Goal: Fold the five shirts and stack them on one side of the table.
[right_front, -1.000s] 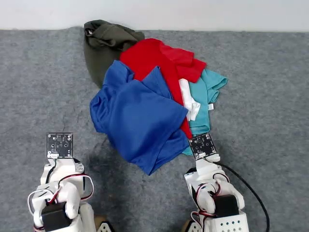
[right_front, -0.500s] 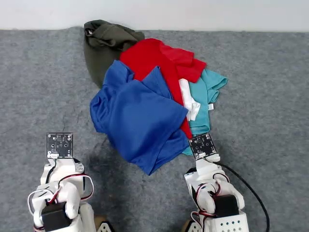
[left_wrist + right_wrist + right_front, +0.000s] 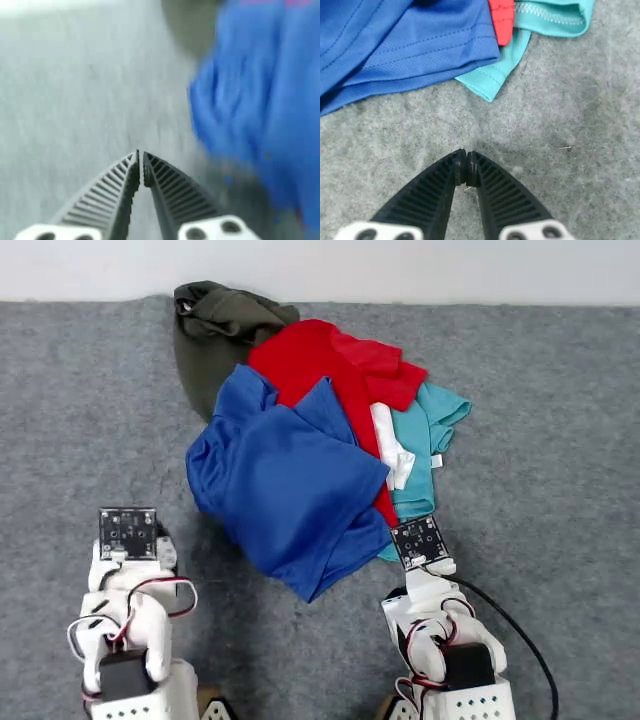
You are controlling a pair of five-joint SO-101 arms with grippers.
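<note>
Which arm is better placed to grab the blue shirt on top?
Likely the right: the right gripper, shut, sits just short of the blue shirt; the left gripper is farther off across bare table.

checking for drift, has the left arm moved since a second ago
Yes. Seen from above, the left arm has shifted forward, slightly toward the blue shirt, which stayed put.

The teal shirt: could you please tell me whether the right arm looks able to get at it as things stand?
Probably yes: a corner of the teal shirt lies uncovered on the mat ahead of the right gripper, which is shut and would need opening first.
</note>
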